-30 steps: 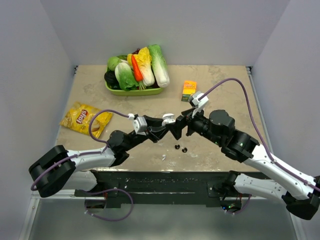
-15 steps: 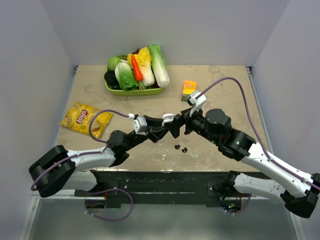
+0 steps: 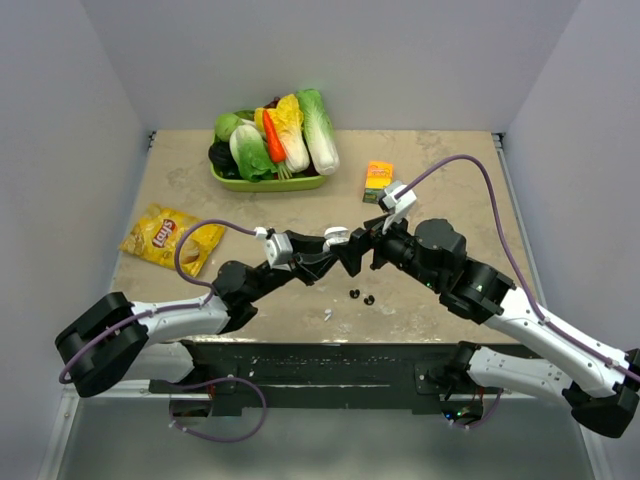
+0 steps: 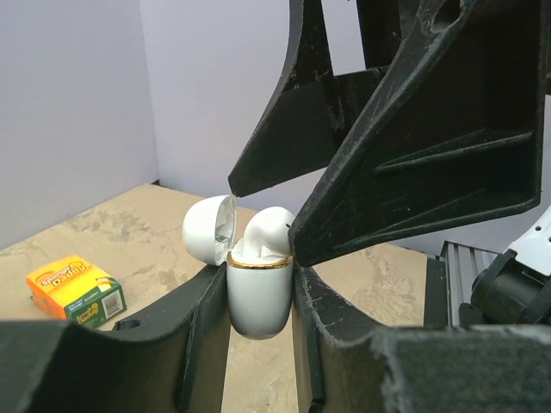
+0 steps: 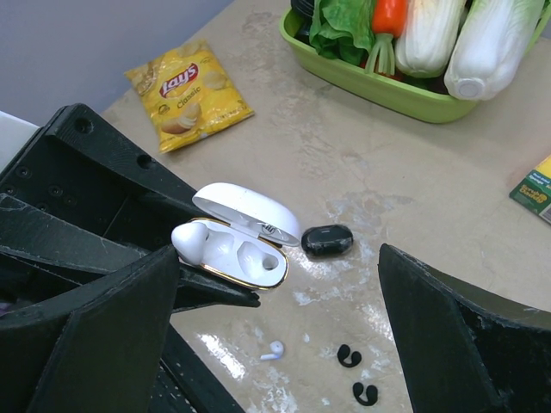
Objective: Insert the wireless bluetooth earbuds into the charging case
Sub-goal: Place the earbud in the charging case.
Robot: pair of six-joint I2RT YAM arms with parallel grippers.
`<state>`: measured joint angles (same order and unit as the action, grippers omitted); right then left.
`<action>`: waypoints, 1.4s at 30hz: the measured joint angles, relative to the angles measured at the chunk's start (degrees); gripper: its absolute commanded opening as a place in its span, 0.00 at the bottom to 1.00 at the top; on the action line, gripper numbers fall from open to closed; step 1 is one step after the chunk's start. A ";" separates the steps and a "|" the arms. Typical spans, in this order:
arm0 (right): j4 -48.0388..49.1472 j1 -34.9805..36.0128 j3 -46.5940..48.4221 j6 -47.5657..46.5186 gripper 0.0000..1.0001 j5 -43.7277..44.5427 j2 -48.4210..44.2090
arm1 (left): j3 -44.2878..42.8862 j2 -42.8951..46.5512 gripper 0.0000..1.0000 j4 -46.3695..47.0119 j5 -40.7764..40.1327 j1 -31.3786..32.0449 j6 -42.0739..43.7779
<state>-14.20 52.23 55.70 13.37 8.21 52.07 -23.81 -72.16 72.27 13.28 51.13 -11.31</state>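
My left gripper is shut on a white charging case with a gold rim and holds it upright above the table, lid open. One white earbud stands half-seated in one slot; the other slot is empty. My right gripper is open just above the case, and one finger is at or against that earbud. A second white earbud and two black earbuds lie on the table below. In the top view both grippers meet at mid-table.
A small closed black case lies on the table just beyond the white case. A green tray of vegetables stands at the back, a yellow chip bag at the left, and an orange box at the back right.
The right arm has shifted very slightly. Both grippers stay together at the case, and the loose earbuds on the table have not moved.
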 measured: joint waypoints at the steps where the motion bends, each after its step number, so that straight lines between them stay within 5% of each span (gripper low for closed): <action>1: 0.00 0.02 0.00 0.04 0.98 0.00 0.00 | 0.00 0.07 0.00 -0.07 0.00 0.00 0.00; 34: -1.25 -0.07 -1.46 0.22 0.98 3.48 -6.34 | 0.00 1.88 0.00 0.04 0.02 0.02 0.50; 42: 0.96 -0.22 -5.99 2.58 0.89 9.18 -7.67 | 7.85 14.82 0.00 0.33 -3.69 0.02 3.34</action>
<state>-13.23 52.01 49.71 15.94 17.39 44.40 -15.97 -57.34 72.60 9.58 51.16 -7.97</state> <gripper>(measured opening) 0.959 0.348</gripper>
